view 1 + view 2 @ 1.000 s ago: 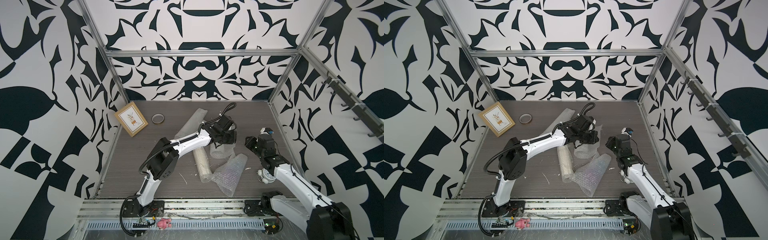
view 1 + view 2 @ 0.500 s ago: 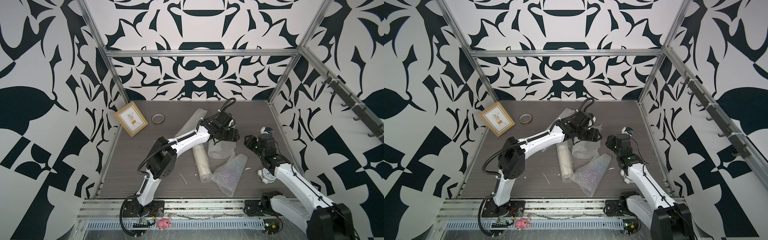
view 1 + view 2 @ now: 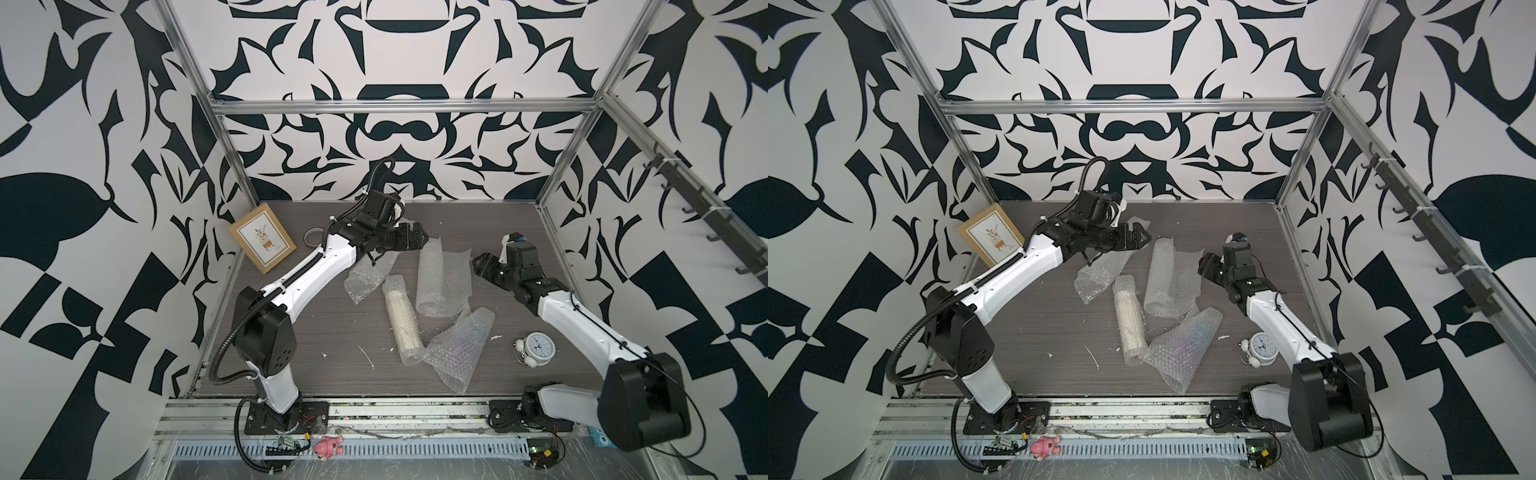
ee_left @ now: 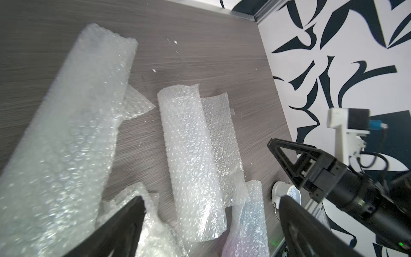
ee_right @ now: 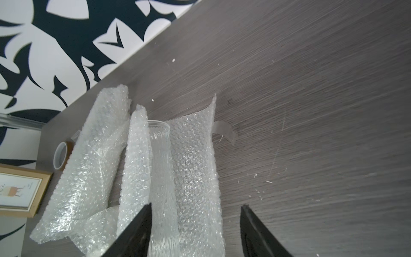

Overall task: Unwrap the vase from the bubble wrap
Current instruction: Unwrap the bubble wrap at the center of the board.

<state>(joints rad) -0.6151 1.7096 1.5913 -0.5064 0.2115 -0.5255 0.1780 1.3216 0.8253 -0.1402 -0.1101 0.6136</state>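
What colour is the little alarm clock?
The alarm clock is white, clearest in a top view.

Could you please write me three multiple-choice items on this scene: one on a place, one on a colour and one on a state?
1. Where is the clock? A. beside the tape roll B. by the right arm C. on the bubble wrap
2. What colour is the frame? A. gold B. red C. blue
3. How is the left gripper? A. shut on bubble wrap B. shut on the clock C. open
Answers: B, it lies on the table near that arm; A, its border is gold; C, its fingers stand wide apart in the wrist view.
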